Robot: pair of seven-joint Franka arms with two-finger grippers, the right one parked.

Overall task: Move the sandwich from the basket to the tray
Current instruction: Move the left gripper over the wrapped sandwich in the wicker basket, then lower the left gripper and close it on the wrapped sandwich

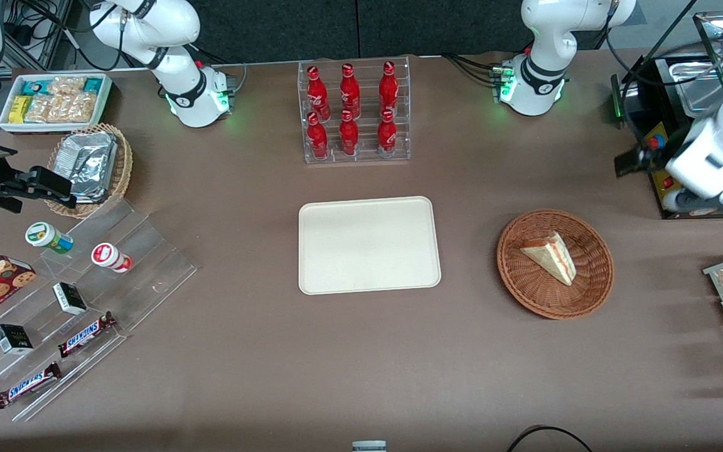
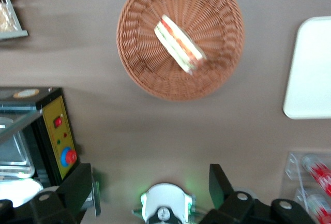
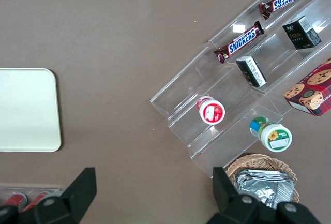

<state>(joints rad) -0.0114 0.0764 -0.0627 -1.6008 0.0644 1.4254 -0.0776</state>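
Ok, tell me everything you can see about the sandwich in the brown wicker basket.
The sandwich is a triangular wedge of pale white bread with red-pink and green filling showing along its cut edge. It lies on its side in the round reddish-brown woven basket, resting on the weave near the middle; nothing else touches it. The cream tray sits apart, toward the parked arm's end of the table. The gripper hangs open well above the table, away from the sandwich.
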